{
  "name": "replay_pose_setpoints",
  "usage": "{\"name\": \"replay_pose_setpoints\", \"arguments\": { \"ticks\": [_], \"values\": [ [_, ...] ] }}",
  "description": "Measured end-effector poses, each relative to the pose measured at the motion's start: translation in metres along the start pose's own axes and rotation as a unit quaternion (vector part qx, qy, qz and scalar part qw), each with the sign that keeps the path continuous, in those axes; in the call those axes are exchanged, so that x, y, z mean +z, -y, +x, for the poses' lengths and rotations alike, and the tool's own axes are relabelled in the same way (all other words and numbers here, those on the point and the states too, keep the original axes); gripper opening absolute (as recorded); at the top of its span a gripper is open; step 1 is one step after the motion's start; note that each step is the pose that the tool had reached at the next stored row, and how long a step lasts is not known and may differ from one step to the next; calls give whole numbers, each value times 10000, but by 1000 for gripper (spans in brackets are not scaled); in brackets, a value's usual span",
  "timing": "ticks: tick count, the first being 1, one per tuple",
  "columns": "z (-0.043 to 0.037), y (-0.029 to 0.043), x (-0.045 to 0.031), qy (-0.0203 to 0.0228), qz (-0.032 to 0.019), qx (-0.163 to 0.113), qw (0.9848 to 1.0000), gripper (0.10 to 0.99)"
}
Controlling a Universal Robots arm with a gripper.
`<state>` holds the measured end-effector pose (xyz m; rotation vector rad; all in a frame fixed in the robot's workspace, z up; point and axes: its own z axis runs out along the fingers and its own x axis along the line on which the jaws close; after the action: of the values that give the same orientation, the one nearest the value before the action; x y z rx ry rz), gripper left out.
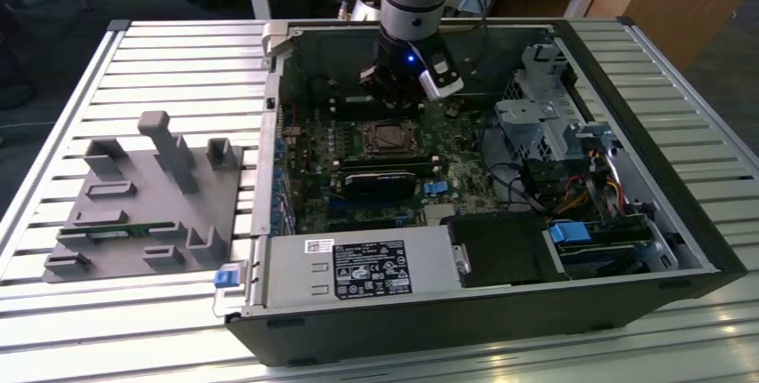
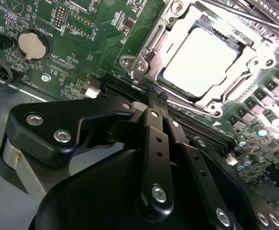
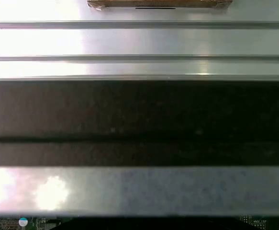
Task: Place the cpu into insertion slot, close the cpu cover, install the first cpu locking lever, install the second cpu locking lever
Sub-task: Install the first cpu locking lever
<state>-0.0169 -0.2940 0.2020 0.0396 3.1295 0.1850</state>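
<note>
The cpu point(image 2: 201, 62) lies flat in its socket on the green motherboard, its top glaring bright in the second wrist view. In the exterior view the cpu point(image 1: 386, 138) is a small grey square mid-board. The cpu cover point(image 2: 247, 79), a metal frame, lies down around the chip. My gripper point(image 2: 152, 101) is shut with nothing in it. Its black fingers point(image 2: 154, 143) come together at the socket's edge, just beside the frame's corner. In the exterior view my gripper point(image 1: 401, 99) hangs inside the open case, just behind the socket. How the locking levers stand I cannot tell.
A long black card point(image 1: 379, 174) sits just in front of the socket. The power supply point(image 1: 355, 267) fills the case's front, and a drive cage point(image 1: 534, 125) stands at the exterior view's right. A grey fixture point(image 1: 142, 196) lies outside the case on the left. A coin battery point(image 2: 33, 45) sits beside the gripper.
</note>
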Motion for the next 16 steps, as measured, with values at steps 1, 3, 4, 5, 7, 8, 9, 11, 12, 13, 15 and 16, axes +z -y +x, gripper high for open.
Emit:
{"name": "replay_pose_setpoints", "arguments": {
  "ticks": [1, 3, 4, 5, 7, 8, 9, 11, 12, 13, 15, 16],
  "values": [
    [-1, 0, 3, 0, -1, 0, 10000, 106],
    [-3, 1, 11, 0, -1, 0, 10000, 106],
    [-4, 1, 14, -1, 0, 0, 10000, 106],
    [-4, 2, 18, -1, 0, 0, 10000, 106],
    [-4, 2, 21, -2, 3, 1, 10000, 106],
    [-5, 2, 22, -2, 5, 0, 10000, 106],
    [-5, 3, 22, -2, 6, 0, 10000, 106],
    [-5, 2, 21, -1, 4, 0, 10000, 106],
    [-5, 2, 19, -1, 4, 0, 10000, 106],
    [-5, 1, 18, 0, 3, 0, 10000, 106],
    [-5, 1, 15, -1, 4, 0, 10000, 106],
    [-5, 1, 14, -1, 6, 0, 10000, 106]
  ]
}}
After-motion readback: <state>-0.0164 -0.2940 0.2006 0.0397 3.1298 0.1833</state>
